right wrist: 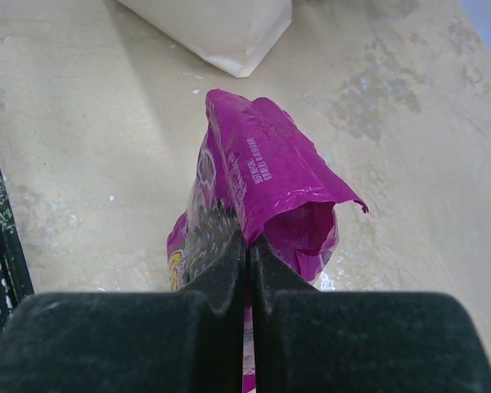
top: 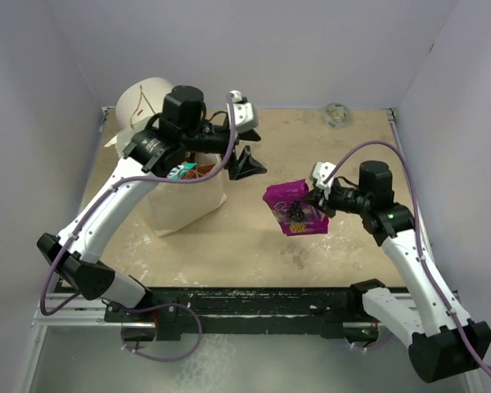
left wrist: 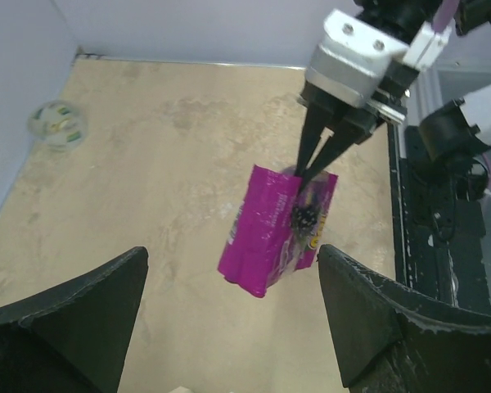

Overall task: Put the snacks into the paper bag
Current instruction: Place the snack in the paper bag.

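Here, right end effector (left wrist: 304,173) grips the purple packet (left wrist: 270,233) — left end effector (top: 250,164) spread wide, empty

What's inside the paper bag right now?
Through the mouth of the paper bag, the top view shows a teal packet with a reddish packet beside it. The left arm covers the rest of the opening, so anything deeper is hidden.

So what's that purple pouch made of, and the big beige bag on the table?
The purple pouch looks like thin plastic film with a glossy finish: it creases sharply, catches the light and carries fine printed text. The beige bag looks like matte kraft paper, with flat, stiff folds and no shine, though a thin coating can't be ruled out.
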Controlling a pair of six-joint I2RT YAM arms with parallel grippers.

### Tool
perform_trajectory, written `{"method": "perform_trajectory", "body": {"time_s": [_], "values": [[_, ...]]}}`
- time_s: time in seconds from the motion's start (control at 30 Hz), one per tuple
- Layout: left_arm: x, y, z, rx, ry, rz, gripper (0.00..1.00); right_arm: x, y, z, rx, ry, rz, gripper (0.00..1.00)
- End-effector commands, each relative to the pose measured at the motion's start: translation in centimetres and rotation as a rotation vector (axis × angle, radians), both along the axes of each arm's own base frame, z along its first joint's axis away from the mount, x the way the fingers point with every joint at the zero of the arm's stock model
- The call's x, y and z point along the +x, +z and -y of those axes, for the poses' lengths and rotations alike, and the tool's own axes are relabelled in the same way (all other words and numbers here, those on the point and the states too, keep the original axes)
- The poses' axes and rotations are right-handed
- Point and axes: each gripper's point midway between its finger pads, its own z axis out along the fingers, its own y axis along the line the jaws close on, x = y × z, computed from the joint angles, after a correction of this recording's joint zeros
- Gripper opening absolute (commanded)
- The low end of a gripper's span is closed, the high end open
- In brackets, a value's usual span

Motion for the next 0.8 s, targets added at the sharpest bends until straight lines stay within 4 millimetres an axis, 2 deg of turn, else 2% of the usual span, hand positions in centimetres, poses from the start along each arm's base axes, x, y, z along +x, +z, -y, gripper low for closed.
{"method": "perform_trajectory", "body": {"time_s": [0.0,0.17,0.33,0.53,0.77], "values": [[-1.6,-1.8,2.2,0.019,-0.141,0.038,0.88,-0.4,4.8,-0.3,0.081,0.055,0.153,0.0],[-2.2,-4.8,4.2,0.059,-0.225,0.042,0.9,-1.0,6.4,0.2,0.112,0.056,0.181,0.0],[-2.0,-7.4,5.7,0.131,-0.268,0.049,0.91,-1.7,7.6,0.5,0.132,0.076,0.19,0.0],[-0.9,-10.2,6.9,0.189,-0.307,0.044,0.92,-2.1,8.2,0.7,0.146,0.088,0.197,0.0],[-1.6,-12.2,8.2,0.205,-0.358,-0.017,0.89,-2.2,8.2,0.6,0.153,0.099,0.189,0.0]]}}
